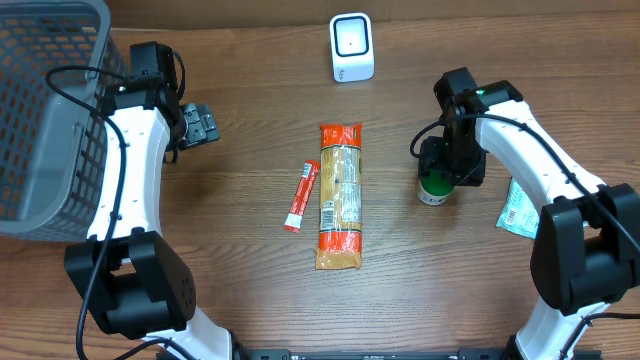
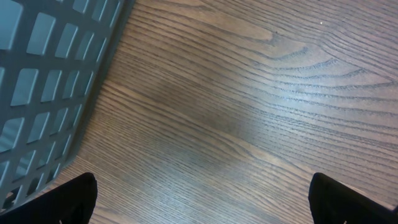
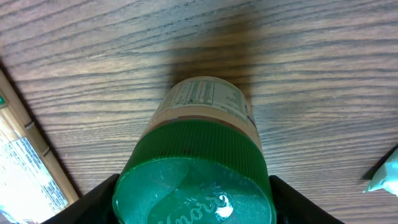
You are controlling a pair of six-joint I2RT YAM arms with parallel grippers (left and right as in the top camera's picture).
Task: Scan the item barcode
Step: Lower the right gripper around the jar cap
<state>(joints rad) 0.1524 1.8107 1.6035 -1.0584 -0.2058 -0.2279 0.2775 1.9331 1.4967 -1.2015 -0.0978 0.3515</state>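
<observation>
On the wooden desk [image 1: 250,290], a grey mesh basket [image 1: 40,120] sits at the left edge, an orange pasta packet [image 1: 340,195] lies mid-desk with a red sachet [image 1: 301,196] just beside it, and a pale packet [image 1: 515,212] lies far right.

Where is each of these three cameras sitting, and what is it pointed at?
Overhead: above the table, looking down; both arms show.
Left wrist: on the left arm, facing down at bare wood and the basket; its fingertips show, spread apart.
Right wrist: on the right arm, facing down on the green-lidded jar; its fingers flank it.
Shared: overhead also shows the jar and basket.
</observation>
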